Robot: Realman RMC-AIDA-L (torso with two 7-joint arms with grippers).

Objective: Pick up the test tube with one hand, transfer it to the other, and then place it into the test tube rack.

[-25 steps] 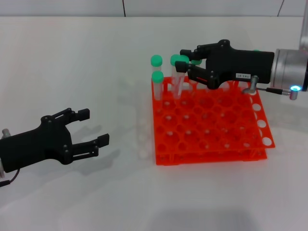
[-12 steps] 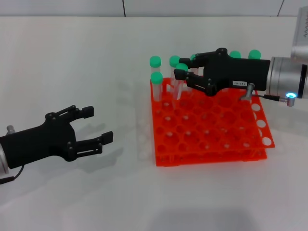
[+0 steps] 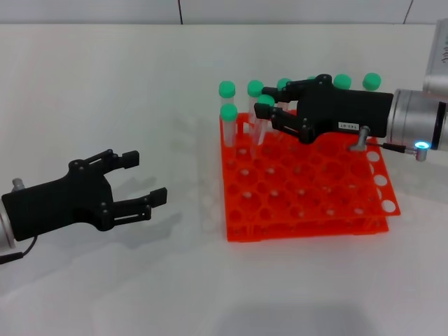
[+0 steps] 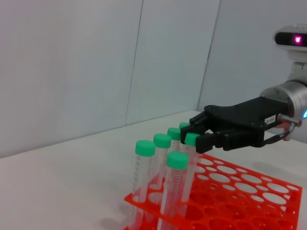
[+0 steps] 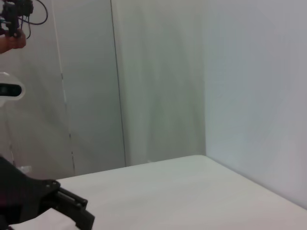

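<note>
Pickup step: right end effector (image 3: 269,111) pinching test tube (image 3: 264,119) at rack (image 3: 308,183) centre-frame; left end effector (image 3: 145,178) spread lower left, release next.

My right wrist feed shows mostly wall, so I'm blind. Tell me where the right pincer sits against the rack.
Observer: The right pincer hovers over the test tube rack's far edge, near its left corner, its tip at one green-capped test tube.
Operator: Report the other tubes.
Observer: The other tubes stand upright in holes near the rack's far edge.
Operator: Give me the left arm.
Observer: The left pincer is open, low over the table, left of the rack and apart from it.
</note>
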